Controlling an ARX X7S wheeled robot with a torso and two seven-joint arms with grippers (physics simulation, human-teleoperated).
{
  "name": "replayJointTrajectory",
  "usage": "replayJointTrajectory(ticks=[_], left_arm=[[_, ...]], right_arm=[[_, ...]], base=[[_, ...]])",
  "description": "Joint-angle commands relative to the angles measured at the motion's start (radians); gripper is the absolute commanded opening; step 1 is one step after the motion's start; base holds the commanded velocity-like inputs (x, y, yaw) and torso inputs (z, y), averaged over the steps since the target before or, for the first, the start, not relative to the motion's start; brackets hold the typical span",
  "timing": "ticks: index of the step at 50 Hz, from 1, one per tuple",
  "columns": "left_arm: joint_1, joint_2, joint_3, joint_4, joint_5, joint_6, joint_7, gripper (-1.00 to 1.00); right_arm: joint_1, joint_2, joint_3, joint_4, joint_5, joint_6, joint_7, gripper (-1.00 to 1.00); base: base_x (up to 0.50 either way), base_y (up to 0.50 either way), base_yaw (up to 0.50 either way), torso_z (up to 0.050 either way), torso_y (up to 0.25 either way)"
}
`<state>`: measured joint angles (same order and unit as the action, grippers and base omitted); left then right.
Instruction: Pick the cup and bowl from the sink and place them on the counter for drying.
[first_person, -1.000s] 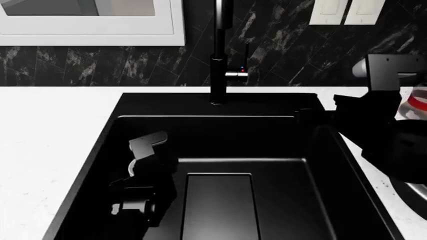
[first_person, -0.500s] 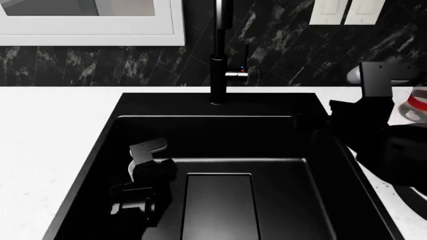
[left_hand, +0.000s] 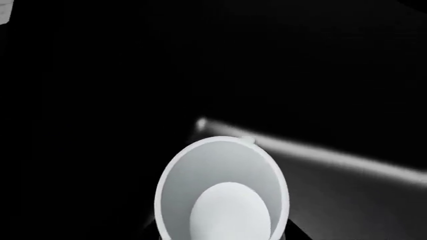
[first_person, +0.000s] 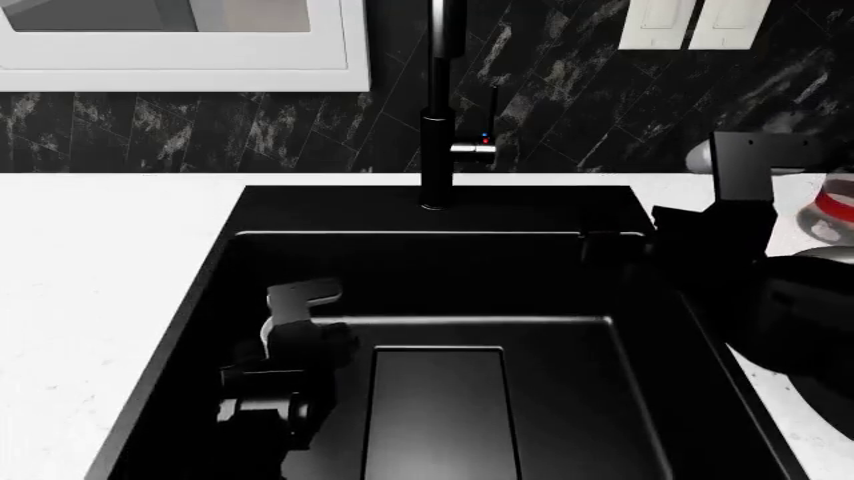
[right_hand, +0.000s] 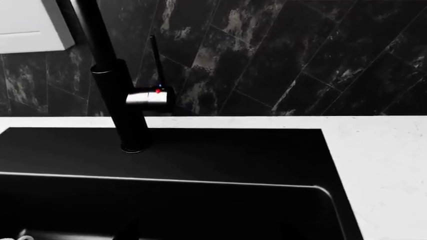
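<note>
The white cup fills the near part of the left wrist view, its open mouth facing the camera, over the black sink floor. Dark finger shapes hug both its sides, but the grip itself is lost against the black. In the head view my left gripper hangs low in the sink's left half and hides the cup. My right gripper reaches over the sink's right rim, its jaws a black mass. A thin steel rim, seemingly the bowl, peeks out behind the right arm on the white counter.
A tall black faucet rises at the sink's back edge, also in the right wrist view as the faucet. A red-labelled bottle stands on the counter at far right. A drain panel lies mid-sink. A black marbled wall backs the counter.
The left arm has shifted slightly right and turned inside the sink. The right arm's upper bracket has drifted left and its gripper has eased slightly further in over the sink.
</note>
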<state>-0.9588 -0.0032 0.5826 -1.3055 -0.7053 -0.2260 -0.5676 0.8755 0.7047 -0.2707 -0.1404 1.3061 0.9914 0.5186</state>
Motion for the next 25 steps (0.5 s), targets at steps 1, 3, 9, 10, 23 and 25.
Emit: replayJointTrajectory(ticks=[1, 3, 9, 10, 23, 25], left_arm=[[-0.005, 0.003, 0.035, -0.003, -0.024, 0.001, 0.03, -1.0], [-0.005, 0.003, 0.041, -0.003, -0.029, 0.006, 0.027, -1.0], [0.003, 0.003, 0.121, 0.001, -0.105, 0.032, 0.034, -1.0], [0.005, 0.003, 0.151, 0.013, -0.129, 0.035, 0.031, -1.0], [0.148, -0.229, 0.174, 0.771, -0.283, -0.237, -0.291, -1.0], [0.16, -0.262, 0.176, 0.879, -0.302, -0.279, -0.34, -1.0]], right_arm=[[-0.009, -0.001, 0.0, -0.003, -0.002, -0.01, -0.001, 1.0], [-0.007, -0.002, -0.001, -0.004, -0.001, -0.009, 0.001, 1.0], [0.012, 0.0, 0.0, -0.009, 0.013, 0.004, 0.012, 1.0], [0.015, 0.0, 0.001, -0.011, 0.015, 0.006, 0.014, 1.0], [0.019, -0.004, -0.004, -0.004, 0.01, -0.002, 0.004, 1.0], [0.023, -0.002, -0.002, -0.004, 0.014, 0.001, 0.007, 1.0]], base=[[0.0, 0.0, 0.0, 0.0, 0.0], [0.0, 0.0, 0.0, 0.0, 0.0], [0.0, 0.0, 0.0, 0.0, 0.0], [0.0, 0.0, 0.0, 0.0, 0.0], [0.0, 0.0, 0.0, 0.0, 0.0], [0.0, 0.0, 0.0, 0.0, 0.0]])
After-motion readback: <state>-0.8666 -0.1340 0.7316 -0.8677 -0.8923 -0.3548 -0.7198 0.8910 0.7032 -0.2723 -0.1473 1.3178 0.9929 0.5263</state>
